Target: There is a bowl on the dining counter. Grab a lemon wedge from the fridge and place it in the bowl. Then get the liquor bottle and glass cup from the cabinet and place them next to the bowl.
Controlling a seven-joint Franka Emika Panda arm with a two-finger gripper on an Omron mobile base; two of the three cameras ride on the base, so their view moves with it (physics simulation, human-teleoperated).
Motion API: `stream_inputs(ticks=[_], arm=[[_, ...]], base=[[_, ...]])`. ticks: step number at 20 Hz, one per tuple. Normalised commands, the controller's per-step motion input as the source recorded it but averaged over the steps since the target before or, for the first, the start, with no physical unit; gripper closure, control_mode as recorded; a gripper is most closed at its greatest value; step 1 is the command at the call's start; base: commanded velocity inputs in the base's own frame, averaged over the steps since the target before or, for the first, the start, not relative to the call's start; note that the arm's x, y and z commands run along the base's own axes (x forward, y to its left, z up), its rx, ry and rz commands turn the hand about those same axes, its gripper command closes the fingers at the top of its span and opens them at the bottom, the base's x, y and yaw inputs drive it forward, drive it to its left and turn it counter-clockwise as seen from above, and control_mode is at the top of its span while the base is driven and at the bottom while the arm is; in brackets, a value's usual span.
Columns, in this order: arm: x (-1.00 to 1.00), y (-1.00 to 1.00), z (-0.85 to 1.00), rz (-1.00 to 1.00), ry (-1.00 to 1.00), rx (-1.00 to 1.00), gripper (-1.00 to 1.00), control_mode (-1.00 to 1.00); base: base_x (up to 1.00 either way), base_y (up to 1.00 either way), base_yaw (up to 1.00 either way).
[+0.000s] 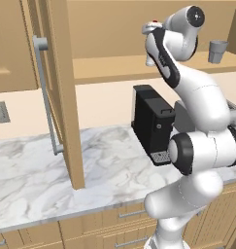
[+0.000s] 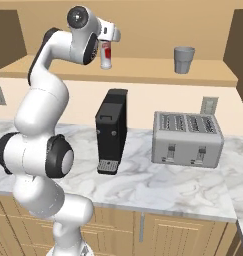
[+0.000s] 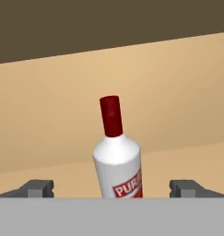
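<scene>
Our gripper spread wide at the liquor bottle

We see the fingers flank the upright bottle without touching it on the open cabinet shelf; farther along that shelf stands the glass cup, well apart, above the coffee machine and toaster.

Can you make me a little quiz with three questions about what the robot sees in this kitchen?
1. True or false: the gripper is already squeezing the liquor bottle.
2. What colour is the bottle's cap?
3. What stands on the cabinet shelf with the bottle? A) glass cup B) toaster C) coffee machine

Key: 1 false, its fingers stand wide apart either side of the bottle. 2 red. 3 A.
</scene>
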Motion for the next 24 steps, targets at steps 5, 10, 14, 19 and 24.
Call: stream_inputs(ticks=[5, 10, 14, 19, 24], arm=[[0.34, -0.02, -0.03, 0.00, 0.00, 0.00, -1.00, -1.00], [0.29, 0.00, -0.11, 0.00, 0.00, 0.00, -1.00, -1.00], [0.29, 0.00, -0.14, 0.00, 0.00, 0.00, -1.00, -1.00], [0.26, 0.00, -0.15, 0.00, 0.00, 0.00, 1.00, -1.00], [0.22, 0.00, -0.13, 0.00, 0.00, 0.00, 1.00, -1.00]], base=[[0.00, 0.00, 0.00], [0.00, 0.00, 0.00], [0.00, 0.00, 0.00], [0.00, 0.00, 0.00], [0.00, 0.00, 0.00]])
